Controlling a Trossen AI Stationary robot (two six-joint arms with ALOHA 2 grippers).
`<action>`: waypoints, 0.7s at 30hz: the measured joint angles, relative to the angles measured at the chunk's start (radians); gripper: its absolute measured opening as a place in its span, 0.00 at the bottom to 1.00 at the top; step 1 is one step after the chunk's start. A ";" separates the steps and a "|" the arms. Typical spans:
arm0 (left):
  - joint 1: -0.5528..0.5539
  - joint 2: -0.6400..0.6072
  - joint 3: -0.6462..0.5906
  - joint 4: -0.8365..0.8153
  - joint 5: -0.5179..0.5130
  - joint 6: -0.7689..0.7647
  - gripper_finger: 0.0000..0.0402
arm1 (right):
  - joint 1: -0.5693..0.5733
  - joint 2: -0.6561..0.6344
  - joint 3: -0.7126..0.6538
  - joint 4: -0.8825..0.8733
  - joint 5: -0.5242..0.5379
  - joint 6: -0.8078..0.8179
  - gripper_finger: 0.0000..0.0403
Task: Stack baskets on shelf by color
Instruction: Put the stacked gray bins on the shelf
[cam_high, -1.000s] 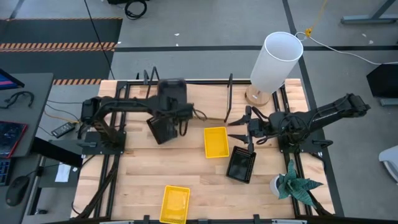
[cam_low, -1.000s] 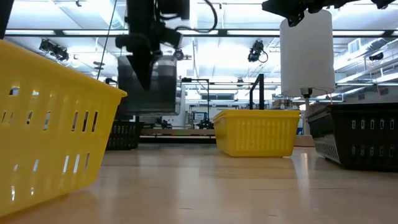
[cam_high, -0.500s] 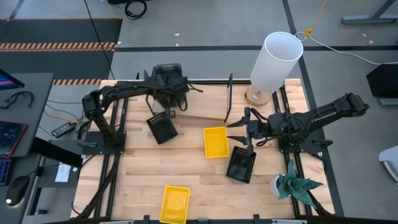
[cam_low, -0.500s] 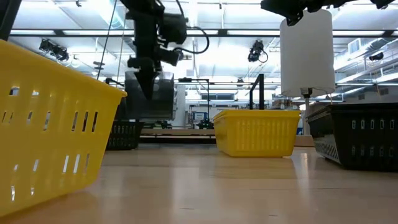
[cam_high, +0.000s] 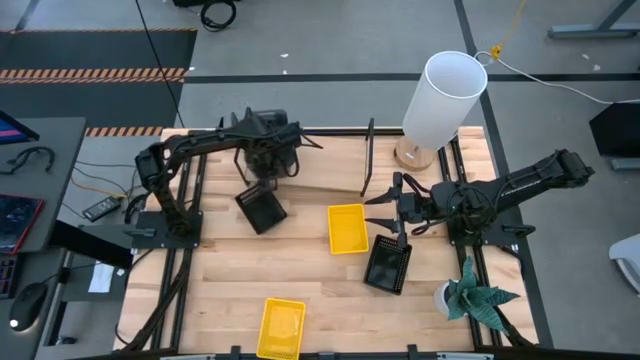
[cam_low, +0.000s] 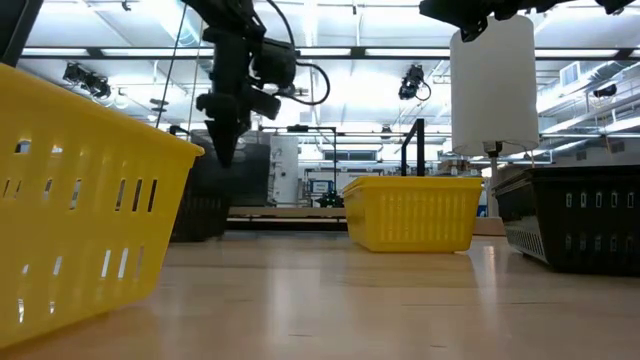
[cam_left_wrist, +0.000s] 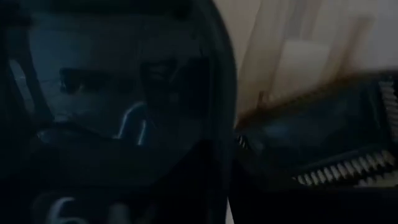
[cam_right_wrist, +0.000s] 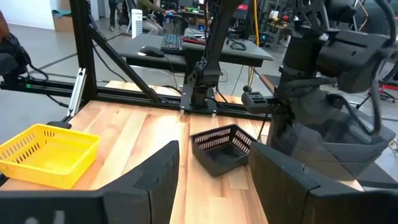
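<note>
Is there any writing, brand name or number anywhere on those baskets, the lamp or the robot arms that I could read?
None can be read.
Yellow baskets, black basket, white lamp: no print shows.
Left claw and right claw: no label legible.
Left wrist view: pale marks at its lower edge, too dark and blurred to read.
Room behind the table: too small to read.

- Yellow baskets: one (cam_high: 347, 228) mid-table, upright; one (cam_high: 282, 328) at near edge.
- Black baskets: one (cam_high: 262, 209) left of centre; one (cam_high: 388, 265) right.
- Grey basket (cam_right_wrist: 339, 140): tilted, near shelf (cam_high: 330, 180).
</note>
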 joint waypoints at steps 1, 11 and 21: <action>-0.001 0.001 0.000 -0.010 -0.001 -0.001 0.13 | 0.000 0.000 0.000 0.000 0.000 0.000 0.49; -0.031 0.003 0.000 -0.075 -0.009 -0.060 0.27 | 0.000 0.000 0.000 0.005 0.000 0.000 0.49; -0.063 0.003 0.000 -0.125 -0.031 -0.135 0.30 | 0.000 0.000 0.000 0.009 0.000 0.000 0.49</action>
